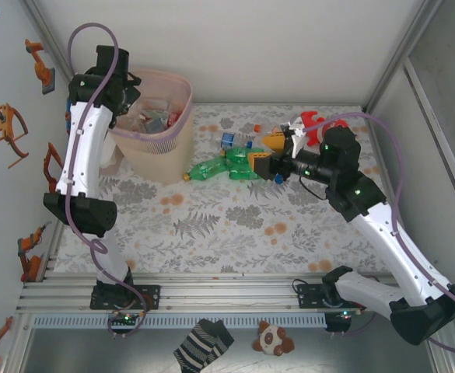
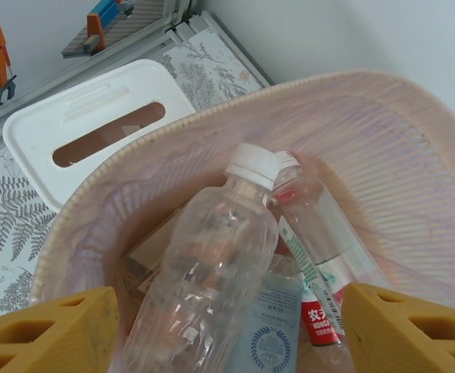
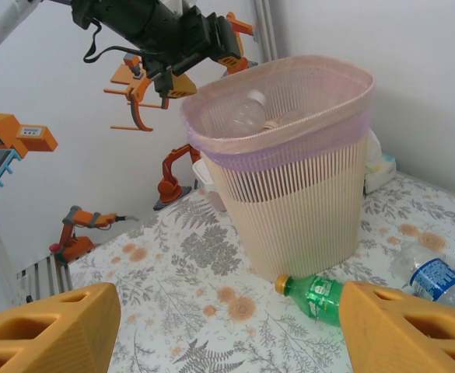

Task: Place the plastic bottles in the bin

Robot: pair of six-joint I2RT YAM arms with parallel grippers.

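Observation:
The bin (image 1: pixel 182 116) stands at the back left, pale pink above and beige below. My left gripper (image 1: pixel 132 87) hangs over its mouth, open (image 2: pixel 227 334). Below its yellow fingers (image 2: pixel 48 330) a clear bottle with a white cap (image 2: pixel 219 249) lies inside the bin (image 2: pixel 383 132), beside a red-labelled bottle (image 2: pixel 324 256). My right gripper (image 1: pixel 264 165) is open high over the table (image 3: pixel 227 334). A green bottle with an orange cap (image 3: pixel 316 299) lies at the foot of the bin (image 3: pixel 305 194), its body passing behind my right finger (image 3: pixel 406 326). More bottles (image 1: pixel 231 141) lie mid-table.
A white box with a slot (image 2: pixel 95 124) sits against the bin's left side. A red plush toy (image 1: pixel 313 123) lies behind my right gripper. Orange toy arms (image 1: pixel 5 124) hang on the left wall. A striped sock (image 1: pixel 204 346) and a small plush (image 1: pixel 272 338) lie beyond the near rail.

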